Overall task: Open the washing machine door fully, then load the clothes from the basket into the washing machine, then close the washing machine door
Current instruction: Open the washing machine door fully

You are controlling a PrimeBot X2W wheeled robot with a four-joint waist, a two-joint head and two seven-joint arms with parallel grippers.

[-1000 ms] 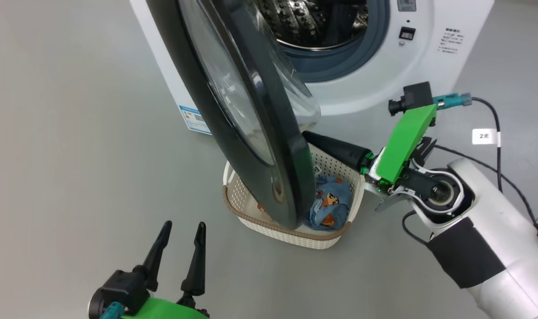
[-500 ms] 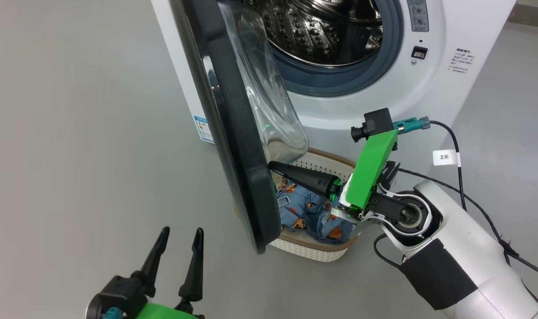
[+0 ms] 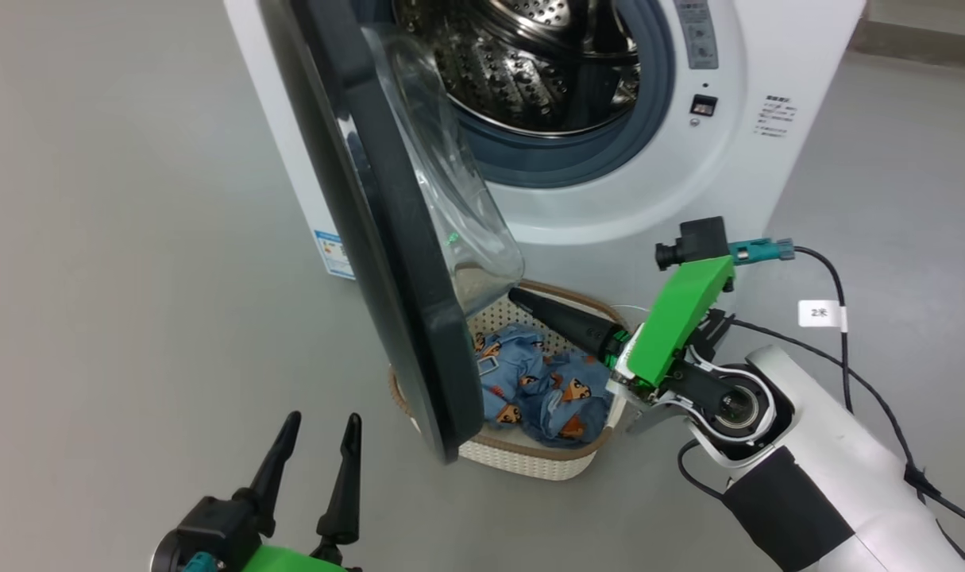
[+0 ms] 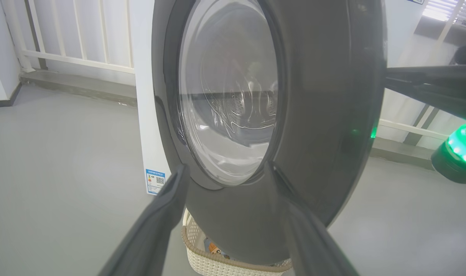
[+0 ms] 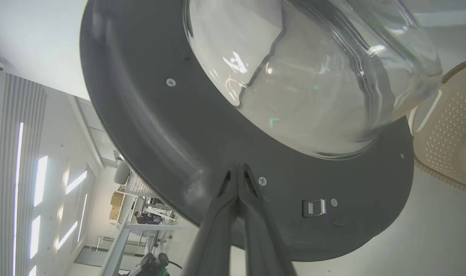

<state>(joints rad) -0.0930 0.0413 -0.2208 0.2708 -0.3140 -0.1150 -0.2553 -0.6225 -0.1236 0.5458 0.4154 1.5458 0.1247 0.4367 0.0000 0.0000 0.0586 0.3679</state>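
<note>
Head view puts the washing machine door (image 3: pixel 387 262) nearly edge-on to us, swung out from the 9 o'clock side of the washing machine (image 3: pixel 609 206), its long axis running 12 to 6 o'clock and its lower edge hanging over the basket (image 3: pixel 522 462). Our right gripper (image 3: pixel 517 297) reaches in from 4 o'clock, fingers pressed together with nothing between them, tips at the door's inner face just below the glass bowl (image 5: pixel 305 76). The right wrist view suggests they touch the plastic, though we cannot be sure. So the door lies toward 10 o'clock from that tool, and we judge the coming push must go toward 9 o'clock to swing it fully wide. Our left gripper (image 3: pixel 323 416) sits at 7 o'clock, fingers spread and empty, on the door's outer side and well apart from it, so the right arm is nearer. The clothes (image 3: pixel 542 389) lie in the basket, at 3 o'clock from the door's lower rim.
</note>
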